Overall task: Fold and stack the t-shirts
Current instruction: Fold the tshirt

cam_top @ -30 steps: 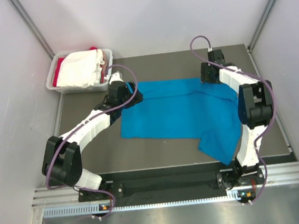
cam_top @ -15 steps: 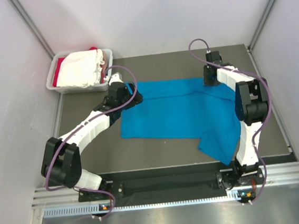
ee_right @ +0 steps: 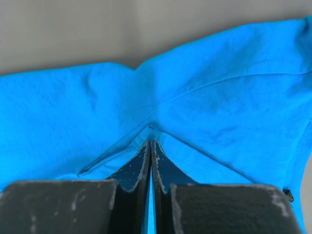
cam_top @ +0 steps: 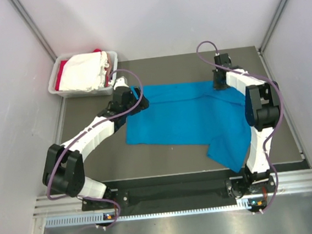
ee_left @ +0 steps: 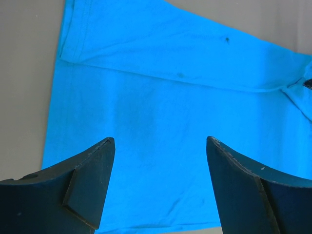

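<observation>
Jaws of the left gripper (ee_left: 158, 141) stand wide apart and hold nothing. Jaws of the right gripper (ee_right: 150, 142) are pressed together on a raised pinch of the bright blue short-sleeved cloth t-shirt (cam_top: 183, 117). The cloth puckers up to the fingertips (ee_right: 144, 152), and a blue sliver shows between them.

1. Dark grey flat table top (cam_top: 181, 153): lies under the blue t-shirt and shows bare on all sides of it.
2. Blue t-shirt: spread flat but folded over along its far side, with one section reaching toward the arm bases on the right. Stitched seams and a hem line are visible in both wrist views.
3. Left gripper: positioned over the t-shirt's far left corner. It does not touch the cloth.
4. Right gripper: positioned at the t-shirt's far edge, toward its right end, where seams converge.
5. Pale grey rectangular plastic tub (cam_top: 60, 93): beyond the t-shirt's far left corner, apart from it.
6. Crumpled white cloth garment (cam_top: 85, 71): in the tub, filling most of it.
7. Red cloth garment (cam_top: 58, 81): in the tub, partly under the white one.
8. Small dark speck (ee_left: 226, 39): on the t-shirt, seen in the left wrist view.
</observation>
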Controlling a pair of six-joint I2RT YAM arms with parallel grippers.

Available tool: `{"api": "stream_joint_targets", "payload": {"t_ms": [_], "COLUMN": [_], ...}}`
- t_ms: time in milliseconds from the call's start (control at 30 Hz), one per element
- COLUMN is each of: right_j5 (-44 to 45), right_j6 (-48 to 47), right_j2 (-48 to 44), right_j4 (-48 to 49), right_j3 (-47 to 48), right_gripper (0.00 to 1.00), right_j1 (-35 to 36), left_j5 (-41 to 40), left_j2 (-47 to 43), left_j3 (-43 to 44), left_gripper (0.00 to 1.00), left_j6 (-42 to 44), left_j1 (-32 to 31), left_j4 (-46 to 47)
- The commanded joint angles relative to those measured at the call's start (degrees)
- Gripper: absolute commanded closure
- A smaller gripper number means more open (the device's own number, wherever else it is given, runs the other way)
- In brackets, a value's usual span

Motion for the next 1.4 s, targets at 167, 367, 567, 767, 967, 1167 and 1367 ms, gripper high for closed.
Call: {"api": "stream_joint_targets", "payload": {"t_ms": [167, 367, 567, 767, 967, 1167, 1367], "right_j5": [1.06, 2.1, 2.2, 1.49, 1.93, 0.62, 0.18], "right_j6": [-0.72, -0.71, -1.33, -1.42, -1.95, -1.6, -1.42], "right_j2": [-3.76, -3.76, -1.3, -0.16, 0.02, 0.9, 1.34], "right_j4": [0.36, 0.36, 0.19, 0.27, 0.71, 0.89, 0.8], "right_j3": [0.12, 0.73, 1.96, 2.14, 1.26, 1.88, 1.44], "right_gripper": [0.59, 0.52, 0.61, 0.65, 0.63, 0.61, 0.68], "right_j1": [1.04, 1.21, 1.13, 1.3, 1.21, 1.21, 1.21], "left_j5": [1.44, 2.32, 2.68, 2.68, 3.03, 2.85, 3.03], "left_j2": [-3.41, -3.15, -2.54, -2.71, -2.62, -2.97, -2.8], "left_j3": [-1.16, -1.52, -1.52, -1.43, -1.52, -1.69, -1.69], "left_gripper": [0.2, 0.2, 0.2, 0.2, 0.2, 0.2, 0.21], "left_j6": [-0.54, -1.15, -1.33, -1.15, -1.24, -1.15, -1.24], "left_j1": [0.03, 0.03, 0.03, 0.03, -0.06, -0.06, -0.06], "left_j4": [1.81, 2.86, 3.04, 2.86, 2.95, 2.86, 2.86]}}
